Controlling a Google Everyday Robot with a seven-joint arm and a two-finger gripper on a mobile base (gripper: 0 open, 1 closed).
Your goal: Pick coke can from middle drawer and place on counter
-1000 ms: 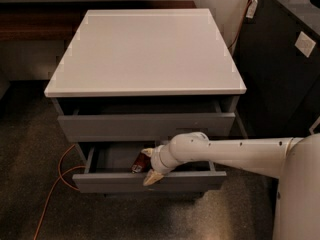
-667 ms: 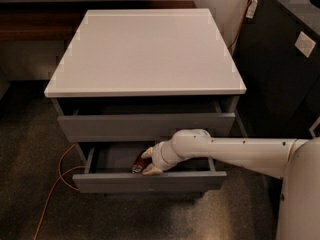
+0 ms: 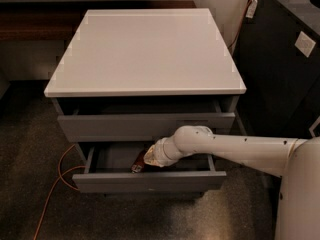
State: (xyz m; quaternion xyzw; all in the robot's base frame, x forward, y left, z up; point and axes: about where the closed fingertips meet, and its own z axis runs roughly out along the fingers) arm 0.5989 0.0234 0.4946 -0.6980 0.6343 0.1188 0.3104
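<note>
The coke can [image 3: 138, 162] is a dark-red can lying tilted inside the open middle drawer [image 3: 150, 181], near its centre. The drawer is pulled out below another drawer [image 3: 145, 126] that stands slightly open. My gripper [image 3: 148, 160] reaches into the middle drawer from the right, on a white arm [image 3: 235, 149]. It is right against the can's right side, and its fingertips show. The white counter [image 3: 145, 54] on top of the cabinet is bare.
A tall black cabinet [image 3: 285, 59] stands close on the right, behind my arm. An orange cable [image 3: 57, 184] runs across the dark speckled floor left of the drawers. A dark wooden bench [image 3: 35, 26] is at the back left.
My gripper has moved deeper into the middle drawer, from the drawer's front edge to the can. The can and drawers have not moved.
</note>
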